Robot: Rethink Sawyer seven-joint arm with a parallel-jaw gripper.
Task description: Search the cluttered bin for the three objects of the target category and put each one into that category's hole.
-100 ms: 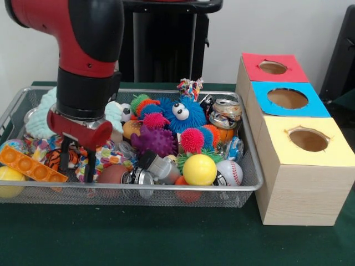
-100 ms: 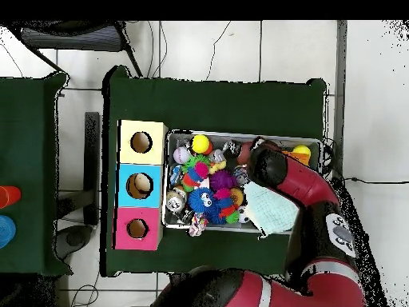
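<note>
My gripper [image 1: 76, 160] hangs open in the left end of the wire mesh bin [image 1: 166, 194], its two dark fingers [image 1: 90, 165] reaching down to a tiger-striped toy [image 1: 55, 158] and a colourful patterned cloth [image 1: 108, 158]. Nothing is held between them. The bin is crowded: a blue googly-eyed fuzzy toy [image 1: 180, 113], a purple spiky ball [image 1: 155, 141], a pink spiky ball [image 1: 192, 139], a yellow ball [image 1: 199, 169], a baseball [image 1: 229, 172], a crushed can [image 1: 224, 112] and an orange bubble tray [image 1: 30, 164]. In the overhead view the arm [image 2: 291, 180] hides the gripper.
A wooden box stands right of the bin with three holes: red [image 1: 273, 67], blue [image 1: 287, 98], yellow [image 1: 308, 139]. From above they show as yellow [image 2: 141, 142], blue [image 2: 140, 185] and red [image 2: 137, 229], left of the bin [image 2: 240, 134]. A mint plush [image 1: 39, 119] lies behind the gripper.
</note>
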